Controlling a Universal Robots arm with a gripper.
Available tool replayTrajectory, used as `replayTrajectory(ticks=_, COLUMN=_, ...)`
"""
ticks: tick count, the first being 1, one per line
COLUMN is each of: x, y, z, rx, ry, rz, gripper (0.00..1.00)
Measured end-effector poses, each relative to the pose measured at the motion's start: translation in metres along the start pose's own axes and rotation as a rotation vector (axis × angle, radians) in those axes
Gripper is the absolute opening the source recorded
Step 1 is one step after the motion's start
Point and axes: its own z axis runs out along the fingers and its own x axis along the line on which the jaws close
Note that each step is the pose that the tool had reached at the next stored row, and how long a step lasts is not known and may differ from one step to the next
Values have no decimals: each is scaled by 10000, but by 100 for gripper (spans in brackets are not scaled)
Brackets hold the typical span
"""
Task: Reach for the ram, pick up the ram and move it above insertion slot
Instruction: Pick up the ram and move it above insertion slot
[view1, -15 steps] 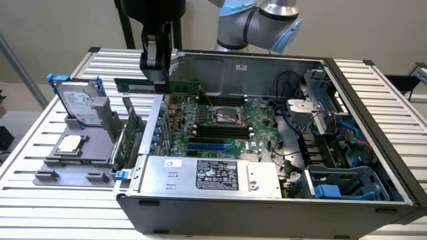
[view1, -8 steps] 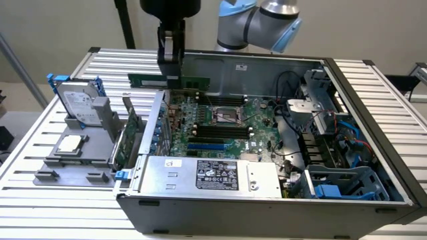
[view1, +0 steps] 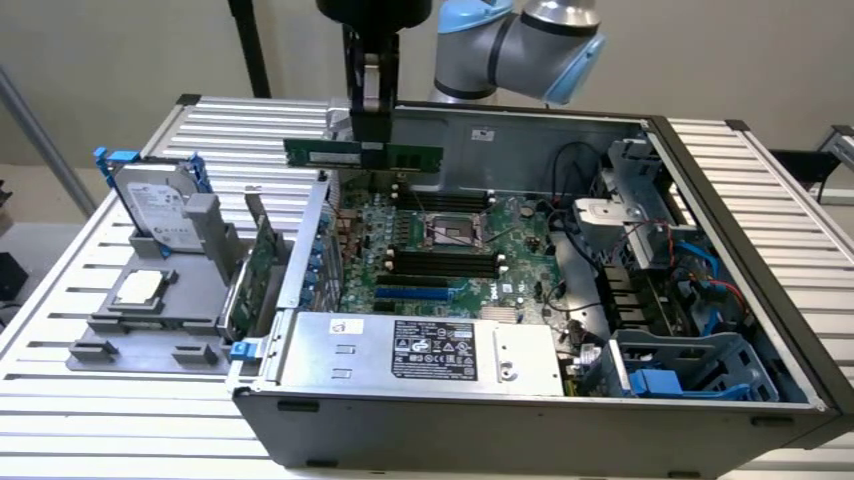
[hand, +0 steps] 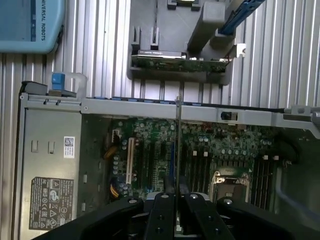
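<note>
My gripper (view1: 370, 132) hangs from above, shut on the ram (view1: 363, 153), a long thin green stick held level in the air over the back left part of the open computer case (view1: 534, 400). In the wrist view the ram (hand: 178, 145) appears edge-on as a thin line rising from between the black fingers (hand: 161, 215). Below it lies the green motherboard (view1: 441, 235) with its black memory slots (view1: 441, 262) beside the processor socket (view1: 451, 230). From the wrist, those slots (hand: 200, 167) lie a little to one side of the ram's line.
A grey holder (view1: 134, 330) on the slatted table at the exterior view's left carries a hard drive (view1: 158, 205), a processor (view1: 140, 288) and a broader green expansion card (view1: 260, 265). The power supply (view1: 427, 350) fills the case front. Cables and a blue drive cage (view1: 681, 375) sit at the right.
</note>
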Motion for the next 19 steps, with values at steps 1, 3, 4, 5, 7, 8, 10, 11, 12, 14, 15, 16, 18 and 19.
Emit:
replayTrajectory(ticks=1, x=-18, y=-29, z=-1, rx=0, ry=0, rz=0, gripper=14)
replayTrajectory(ticks=3, x=-53, y=-89, z=-1, rx=0, ry=0, rz=0, gripper=14)
replayTrajectory(ticks=4, x=-73, y=-123, z=-1, rx=1, ry=-1, rz=0, gripper=14)
replayTrajectory(ticks=5, x=-91, y=-154, z=-1, rx=0, ry=0, rz=0, gripper=14)
replayTrajectory(ticks=7, x=-125, y=-217, z=0, rx=0, ry=1, rz=0, gripper=14)
replayTrajectory(ticks=8, x=-142, y=-250, z=1, rx=0, ry=1, rz=-1, gripper=14)
replayTrajectory(ticks=10, x=-179, y=-320, z=4, rx=0, ry=1, rz=1, gripper=14)
replayTrajectory(ticks=11, x=-197, y=-354, z=6, rx=0, ry=0, rz=0, gripper=14)
replayTrajectory(ticks=12, x=-215, y=-388, z=8, rx=0, ry=1, rz=0, gripper=14)
replayTrajectory(ticks=14, x=-252, y=-457, z=14, rx=0, ry=1, rz=-1, gripper=14)
replayTrajectory(ticks=15, x=-271, y=-491, z=18, rx=0, ry=0, rz=0, gripper=14)
replayTrajectory(ticks=16, x=-293, y=-527, z=23, rx=0, ry=0, rz=0, gripper=14)
replayTrajectory(ticks=18, x=-337, y=-593, z=34, rx=0, ry=0, rz=0, gripper=14)
replayTrajectory(ticks=19, x=-361, y=-625, z=41, rx=0, ry=0, rz=0, gripper=14)
